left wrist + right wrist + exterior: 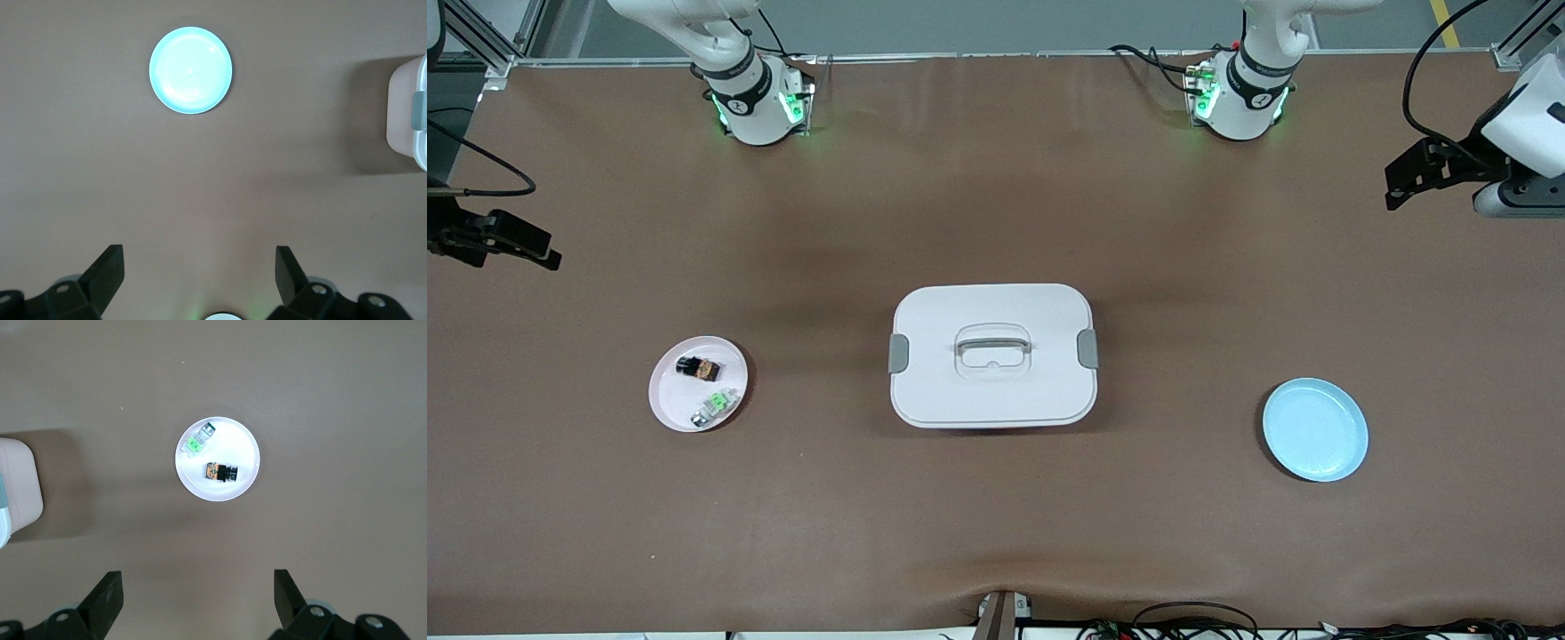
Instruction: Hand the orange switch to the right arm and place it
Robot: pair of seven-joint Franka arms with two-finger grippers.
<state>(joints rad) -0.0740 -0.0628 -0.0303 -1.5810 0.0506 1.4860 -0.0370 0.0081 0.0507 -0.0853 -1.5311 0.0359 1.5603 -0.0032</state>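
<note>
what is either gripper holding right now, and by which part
Nothing. The left gripper and right gripper are both open; the tiny black-and-orange switch lies on the pink plate.

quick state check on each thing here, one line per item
orange switch: lying on the pink plate
green-and-white part: lying on the same plate
white box: lid on
blue plate: empty
left gripper: open, above bare table
right gripper: open, above bare table

A black-and-orange switch (700, 366) and green-and-white part (716, 407) lie on a pink plate (671, 404); the other plate (1316, 430) is pale blue.
</note>
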